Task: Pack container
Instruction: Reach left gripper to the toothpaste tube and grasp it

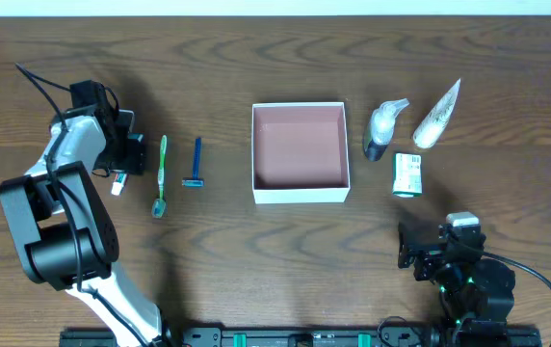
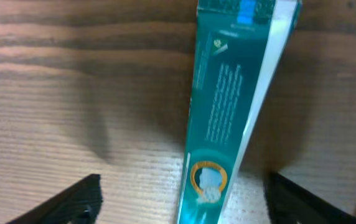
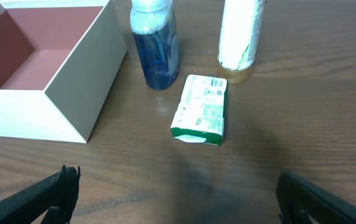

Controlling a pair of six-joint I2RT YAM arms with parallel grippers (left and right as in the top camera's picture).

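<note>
The container (image 1: 300,195), a square white box with a pinkish-brown inside, stands open and empty at the table's middle; its corner shows in the right wrist view (image 3: 72,81). My left gripper (image 1: 126,159) is open at the far left. It straddles a teal toothpaste tube (image 2: 228,124) lying on the table, and its fingers are apart from the tube (image 2: 184,205). My right gripper (image 1: 420,251) is open and empty near the front right (image 3: 181,199), short of a green-and-white packet (image 3: 201,109).
A green toothbrush (image 1: 161,173) and a blue razor (image 1: 196,164) lie left of the container. Right of it are a blue-liquid bottle (image 1: 383,130) (image 3: 156,50), a white tube (image 1: 436,116) (image 3: 237,37) and the packet (image 1: 407,175).
</note>
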